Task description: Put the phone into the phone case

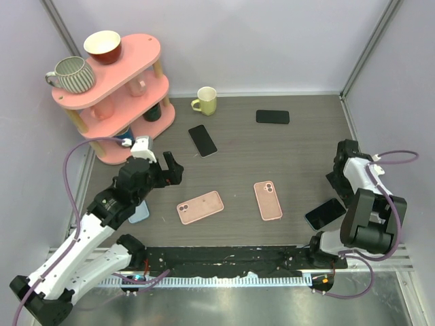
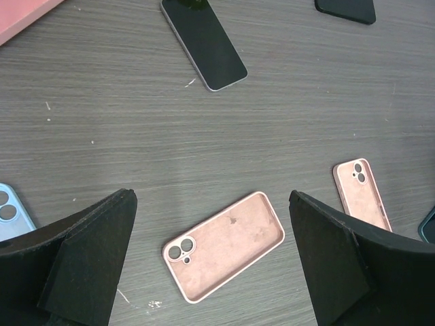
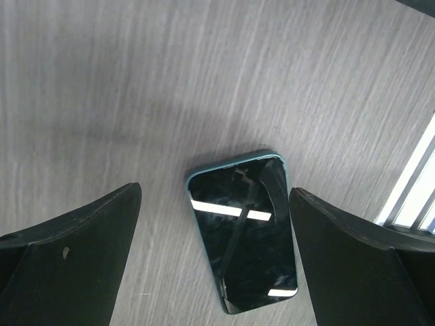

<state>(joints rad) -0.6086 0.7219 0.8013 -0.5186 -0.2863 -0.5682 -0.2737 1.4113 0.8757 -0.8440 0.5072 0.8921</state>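
Jaws on both arms are seen spread wide, with nothing gripped. The left gripper is held over an empty pink case that appears to lie hollow side up. The right gripper is held over a dark phone already seated in a teal-edged case, which lies flat on the table and is touched by neither finger. A bare black phone is seen screen up farther out on the table, apart from the pink case, and a second pink case lies to the right. The step in hand is judged to be closing the right gripper on the dark phone in the teal-edged case. The bare black phone would best be taken across its long edges, carried level, and turned so that its camera corner is matched to the cut-out. One end should be seated first and the other pressed down, with the light case steadied against sliding.
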